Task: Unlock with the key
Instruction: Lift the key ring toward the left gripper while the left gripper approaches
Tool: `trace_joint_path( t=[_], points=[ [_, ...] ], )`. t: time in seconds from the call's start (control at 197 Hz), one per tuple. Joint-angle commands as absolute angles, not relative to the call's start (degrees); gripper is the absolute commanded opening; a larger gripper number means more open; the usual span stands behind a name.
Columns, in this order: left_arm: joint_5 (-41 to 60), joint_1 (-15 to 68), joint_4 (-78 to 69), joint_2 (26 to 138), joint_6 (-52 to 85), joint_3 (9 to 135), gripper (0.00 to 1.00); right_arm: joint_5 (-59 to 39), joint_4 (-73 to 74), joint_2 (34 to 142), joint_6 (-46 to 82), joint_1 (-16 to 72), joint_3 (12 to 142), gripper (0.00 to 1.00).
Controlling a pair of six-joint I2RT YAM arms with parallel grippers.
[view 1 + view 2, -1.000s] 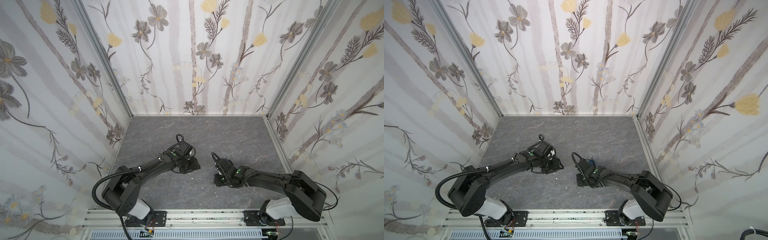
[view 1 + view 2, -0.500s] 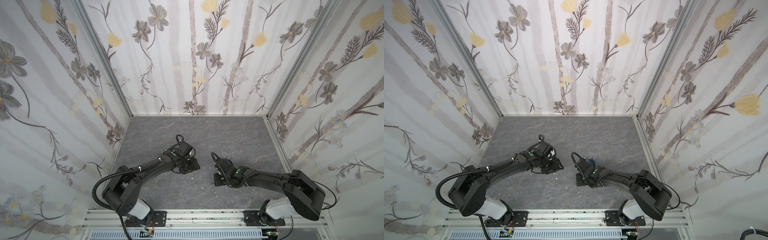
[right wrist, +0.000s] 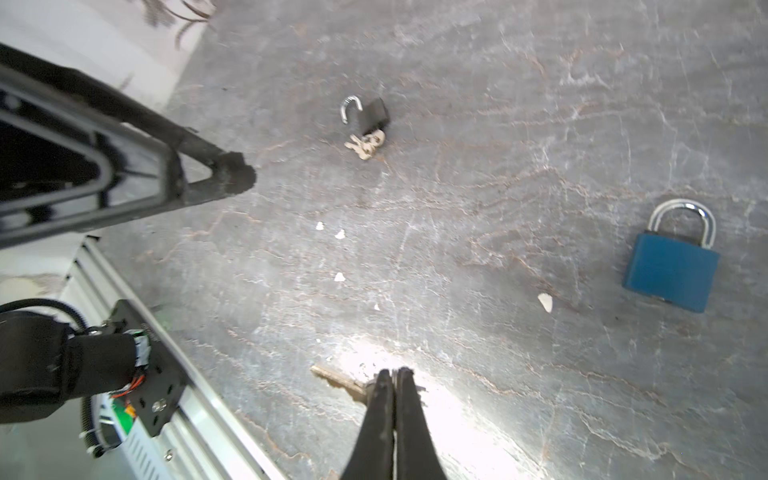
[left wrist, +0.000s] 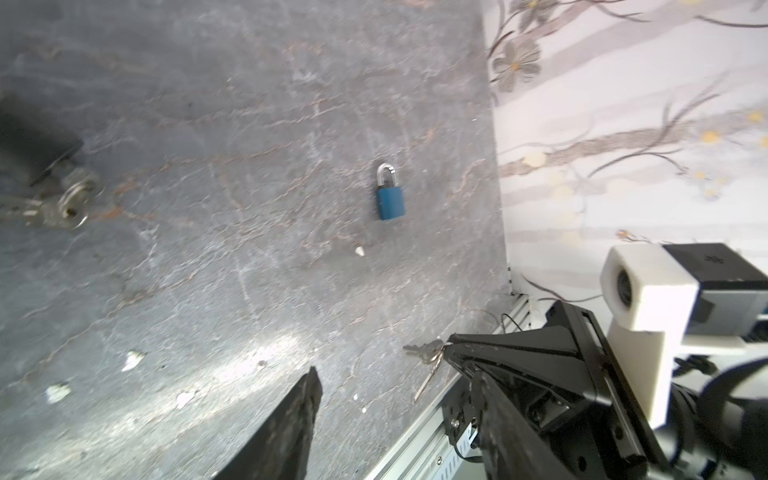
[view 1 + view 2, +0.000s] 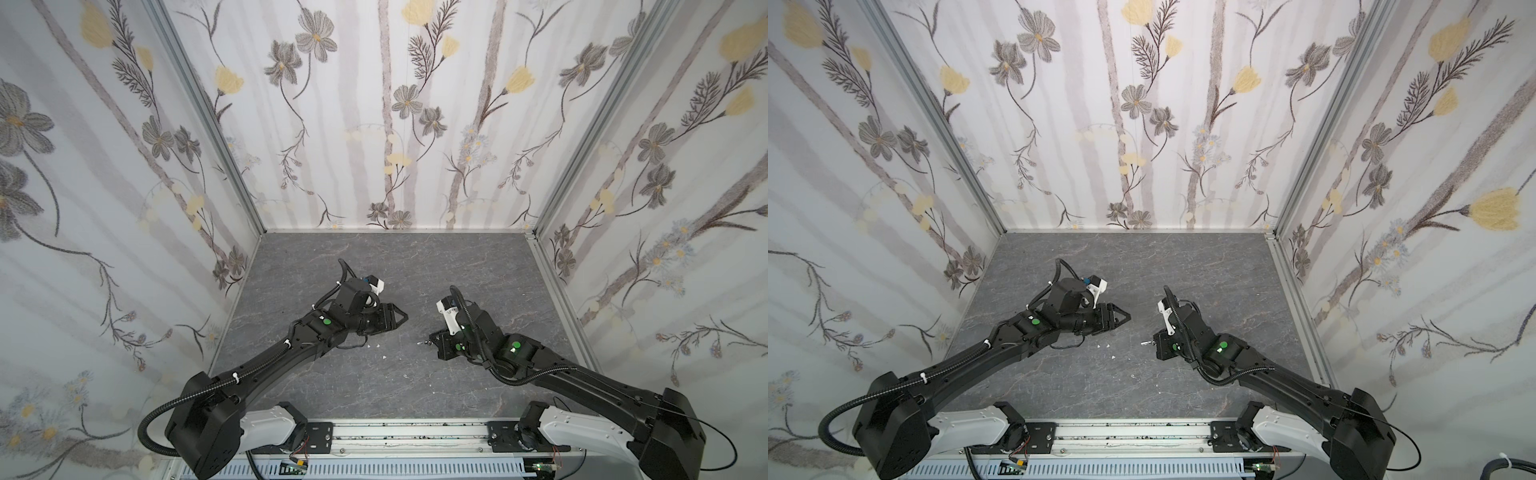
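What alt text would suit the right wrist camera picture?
The right fingers pinch a key by its head. On the grey table lie a closed blue padlock and, farther off, an open black padlock with keys.

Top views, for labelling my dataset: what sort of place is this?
Probably a robot test cell: wallpapered panels box in a stone-look tabletop, the left arm mounts on a metal rail, and a blue padlock lies out.

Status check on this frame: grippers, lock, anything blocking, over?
Right gripper shut on key. Left gripper open, empty. Blue padlock lying flat, shackle closed, untouched. Only white flecks between key and it.
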State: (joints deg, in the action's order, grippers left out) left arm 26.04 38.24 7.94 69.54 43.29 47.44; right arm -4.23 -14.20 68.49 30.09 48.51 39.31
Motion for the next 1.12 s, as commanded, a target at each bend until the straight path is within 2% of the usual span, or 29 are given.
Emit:
trace_joint_path(
  t=[0.0,0.269,0.519,0.905,1.119],
  points=[
    [30.47,37.91,-1.37,66.89,41.83,45.96,0.67,-10.62,-9.62,64.93,24.64,47.9,39.36,0.0],
    [44.22,37.79,-23.24,66.06,48.04,41.28,0.74,-19.86,-8.1,58.97,21.71,41.66,40.16,0.0],
    [47.06,38.49,-21.89,67.99,48.34,42.39,0.7,-20.48,-6.45,57.83,23.85,39.73,39.86,0.0],
    [49.14,41.48,-17.66,71.83,46.48,45.06,0.51,-18.33,-5.45,57.0,25.74,38.02,39.97,0.0],
    [49.49,42.52,-16.48,73.46,45.61,46.22,0.33,-18.55,-5.1,56.97,26.18,37.81,39.84,0.0]
  ],
)
